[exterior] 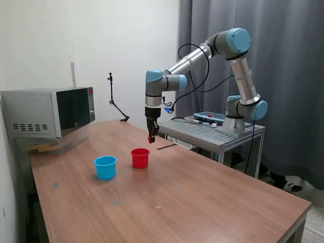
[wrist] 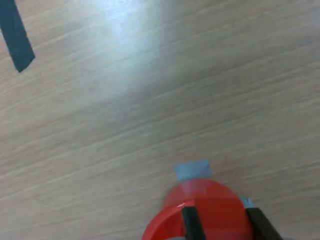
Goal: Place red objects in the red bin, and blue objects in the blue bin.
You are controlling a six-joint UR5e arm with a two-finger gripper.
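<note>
Our pincer (exterior: 151,137) hangs above the tabletop (exterior: 202,202), clamped on a small red cube (exterior: 151,139), we judge so that it can drop it. The red bin (exterior: 140,157) stands just below and slightly beside the pincer, upright, mouth upward, its axis vertical. The blue bin (exterior: 105,167) stands farther, beyond the red one, also upright.

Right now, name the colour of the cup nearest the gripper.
Red cup, clearest in the exterior view.
</note>
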